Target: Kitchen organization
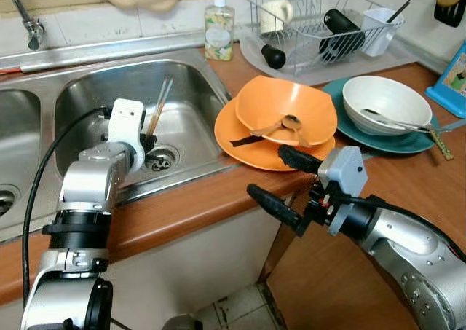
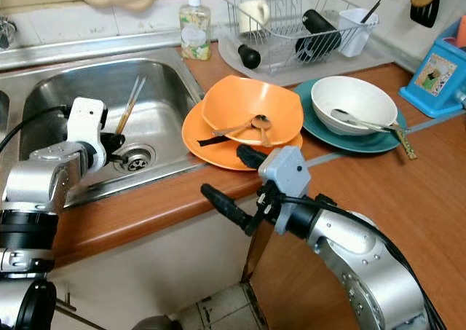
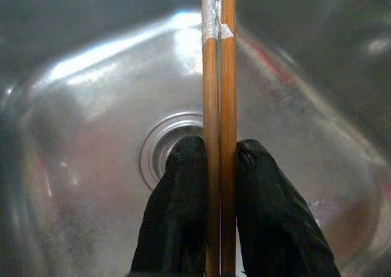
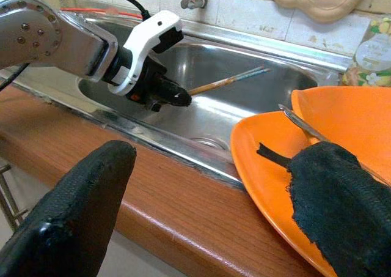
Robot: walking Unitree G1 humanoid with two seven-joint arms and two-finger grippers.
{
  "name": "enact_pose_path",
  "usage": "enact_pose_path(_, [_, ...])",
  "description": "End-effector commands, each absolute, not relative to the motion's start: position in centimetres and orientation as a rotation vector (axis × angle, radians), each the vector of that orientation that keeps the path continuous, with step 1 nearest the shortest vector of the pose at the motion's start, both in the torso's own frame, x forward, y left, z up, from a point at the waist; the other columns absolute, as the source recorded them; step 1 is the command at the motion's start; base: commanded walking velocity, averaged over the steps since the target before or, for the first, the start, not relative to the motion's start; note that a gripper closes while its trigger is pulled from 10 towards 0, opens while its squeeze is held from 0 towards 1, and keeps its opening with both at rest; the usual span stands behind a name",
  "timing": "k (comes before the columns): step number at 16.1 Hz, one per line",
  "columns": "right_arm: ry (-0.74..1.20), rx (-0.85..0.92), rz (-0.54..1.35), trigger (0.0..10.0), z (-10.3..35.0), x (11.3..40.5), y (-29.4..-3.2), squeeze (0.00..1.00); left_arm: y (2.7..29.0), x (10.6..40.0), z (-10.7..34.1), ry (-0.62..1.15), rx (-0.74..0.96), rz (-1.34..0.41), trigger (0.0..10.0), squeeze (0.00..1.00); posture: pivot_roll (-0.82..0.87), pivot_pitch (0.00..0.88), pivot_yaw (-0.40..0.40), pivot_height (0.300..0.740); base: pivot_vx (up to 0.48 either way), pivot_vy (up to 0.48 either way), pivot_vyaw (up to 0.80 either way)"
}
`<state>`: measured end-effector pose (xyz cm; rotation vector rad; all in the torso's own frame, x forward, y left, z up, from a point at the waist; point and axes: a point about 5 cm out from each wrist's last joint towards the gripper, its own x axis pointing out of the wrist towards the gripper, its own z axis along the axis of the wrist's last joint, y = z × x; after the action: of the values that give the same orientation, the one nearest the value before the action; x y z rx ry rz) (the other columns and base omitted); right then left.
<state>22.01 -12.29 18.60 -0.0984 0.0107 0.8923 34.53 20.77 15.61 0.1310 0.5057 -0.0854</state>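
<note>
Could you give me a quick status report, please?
Left gripper shut on chopsticks over sink. Right gripper open beside orange plate. Nothing blocking.

The left arm is reaching forward, its left hand (image 3: pixel 220 167) pinching both fingers (image 3: pixel 177 216) tight together. The right arm is bending across the front, its right hand (image 1: pixel 285 178) spreading its fingers wide apart.

Sink (image 1: pixel 87 89): dull steel grey. Chopsticks (image 3: pixel 219 106): tan wood, pale band near one end. Bowl (image 1: pixel 287 108) and plate (image 1: pixel 240 144): orange. White bowl (image 1: pixel 386 100) on teal plate (image 1: pixel 342 122). Counter (image 1: pixel 408 191): reddish-brown wood. Gripper fingers (image 4: pixel 79 210): black, textured. Soap bottle (image 1: pixel 218 31): clear, yellow-green label.
</note>
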Motion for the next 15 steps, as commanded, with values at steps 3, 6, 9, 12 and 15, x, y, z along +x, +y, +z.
enact_pose_path(3, [-0.009, -0.125, 0.849, 10.0, 18.9, 21.8, -12.4, 0.00, 20.8, 34.8, 16.1, 0.510, 0.129, -0.090, 10.0, 1.00, -0.05, 0.000, 0.027, 0.740, 0.000, 0.000, 0.00])
enact_pose_path(6, [-0.053, -0.133, 0.767, 10.0, 19.1, 21.8, -12.5, 0.00, 21.3, 35.3, 17.1, 0.342, 0.128, -0.055, 10.0, 1.00, -0.06, 0.000, 0.026, 0.740, 0.000, 0.000, 0.00])
enact_pose_path(9, [-0.136, -0.099, 0.588, 10.0, 20.0, 22.4, -13.4, 0.00, 21.1, 34.5, 18.8, 0.127, 0.180, -0.032, 10.0, 0.00, -0.07, 0.000, 0.043, 0.740, 0.000, 0.000, 0.00])
enact_pose_path(12, [-0.166, -0.078, 0.515, 10.0, 20.3, 22.6, -14.1, 1.00, 20.8, 33.3, 18.6, 0.069, 0.156, -0.068, 10.0, 0.00, -0.07, 0.000, 0.054, 0.740, 0.000, 0.000, 0.00])
enact_pose_path(15, [-0.158, -0.108, 0.499, 10.0, 20.1, 22.9, -14.8, 1.00, 17.9, 28.9, 17.3, 0.000, 0.076, -0.287, 10.0, 0.00, -0.06, 0.000, 0.049, 0.740, 0.000, 0.000, 0.00])
